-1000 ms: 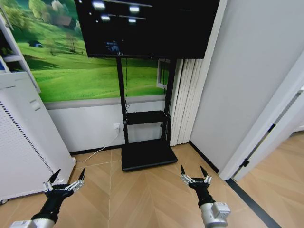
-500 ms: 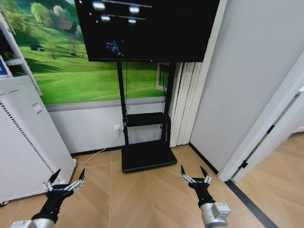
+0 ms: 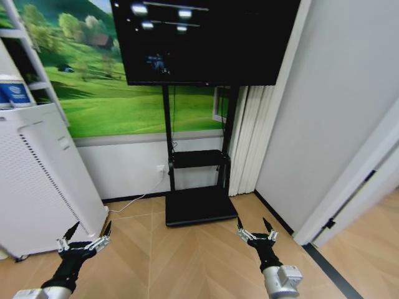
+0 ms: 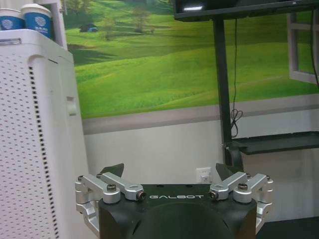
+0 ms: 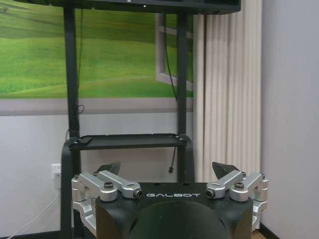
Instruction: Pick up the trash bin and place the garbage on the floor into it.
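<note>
Head view: left claw (image 3: pixel 84 232), right claw (image 3: pixel 254 224) spread above floor (image 3: pixel 193 255).

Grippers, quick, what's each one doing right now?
Left gripper: open, holding nothing, well above the floor.
Right gripper: open, holding nothing, well above the floor.

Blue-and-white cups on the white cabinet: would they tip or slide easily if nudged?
The cups look like paper, so probably light and easy to tip or slide. They stand near the white perforated cabinet's edge, so a nudge might drop them. Thin walls would likely crush if squeezed.
</note>
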You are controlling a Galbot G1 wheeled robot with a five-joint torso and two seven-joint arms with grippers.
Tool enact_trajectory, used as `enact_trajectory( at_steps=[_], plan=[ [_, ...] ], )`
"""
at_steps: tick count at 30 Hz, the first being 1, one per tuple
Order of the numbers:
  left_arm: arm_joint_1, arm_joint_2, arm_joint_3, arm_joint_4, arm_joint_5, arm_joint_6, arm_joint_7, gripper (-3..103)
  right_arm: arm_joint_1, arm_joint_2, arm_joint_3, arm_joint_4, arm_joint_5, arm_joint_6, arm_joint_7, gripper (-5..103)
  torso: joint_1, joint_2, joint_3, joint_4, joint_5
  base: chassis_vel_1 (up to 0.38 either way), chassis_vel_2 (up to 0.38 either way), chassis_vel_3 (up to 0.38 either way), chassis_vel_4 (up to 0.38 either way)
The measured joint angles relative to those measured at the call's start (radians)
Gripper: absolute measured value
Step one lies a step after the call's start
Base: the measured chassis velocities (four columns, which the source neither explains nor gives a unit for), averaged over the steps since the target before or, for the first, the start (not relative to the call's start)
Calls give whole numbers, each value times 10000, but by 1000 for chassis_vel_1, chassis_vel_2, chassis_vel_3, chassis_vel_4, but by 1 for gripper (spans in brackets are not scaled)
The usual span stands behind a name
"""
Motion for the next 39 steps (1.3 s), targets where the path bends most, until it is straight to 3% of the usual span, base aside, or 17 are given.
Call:
enact_trajectory(
  at_steps=[39],
  plan=[
    [0, -1, -1, 0, 0, 0, 0, 100, 0, 0, 1, 0, 0, 0, 0, 100, 637, 1538, 898, 3, 0, 17, 18, 15, 18]
  ],
)
